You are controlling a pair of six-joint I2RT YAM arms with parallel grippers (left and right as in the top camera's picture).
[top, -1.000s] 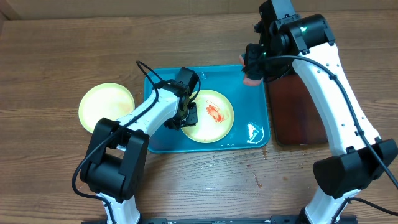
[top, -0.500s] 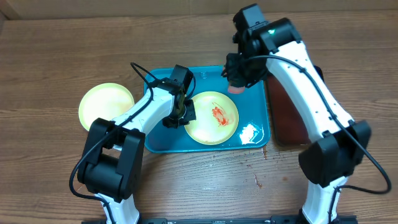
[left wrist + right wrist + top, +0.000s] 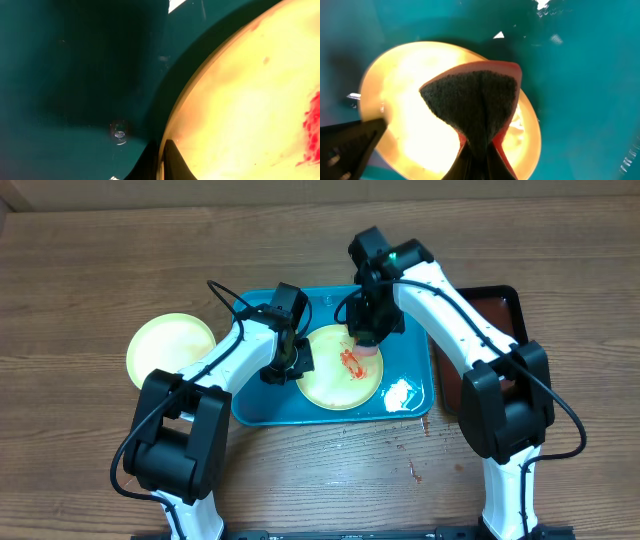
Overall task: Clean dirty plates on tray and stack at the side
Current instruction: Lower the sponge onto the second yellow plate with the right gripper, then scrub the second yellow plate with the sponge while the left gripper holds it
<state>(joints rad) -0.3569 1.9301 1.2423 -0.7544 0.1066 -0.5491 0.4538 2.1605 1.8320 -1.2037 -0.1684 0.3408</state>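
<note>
A brown wooden table (image 3: 80, 260) with visible grain carries everything here. A bright turquoise tray (image 3: 260, 408) with rounded corners lies flat at its middle, long side facing the front edge. Just beside the tray's left side, a pale yellow-green plate (image 3: 160, 345) rests directly on the wood; whether the two touch cannot be told. Along the tray's right side lies a narrower dark brown-red tray (image 3: 498, 310), close against it. A few dark specks (image 3: 413, 470) mark the wood in front of the turquoise tray's right corner.
</note>
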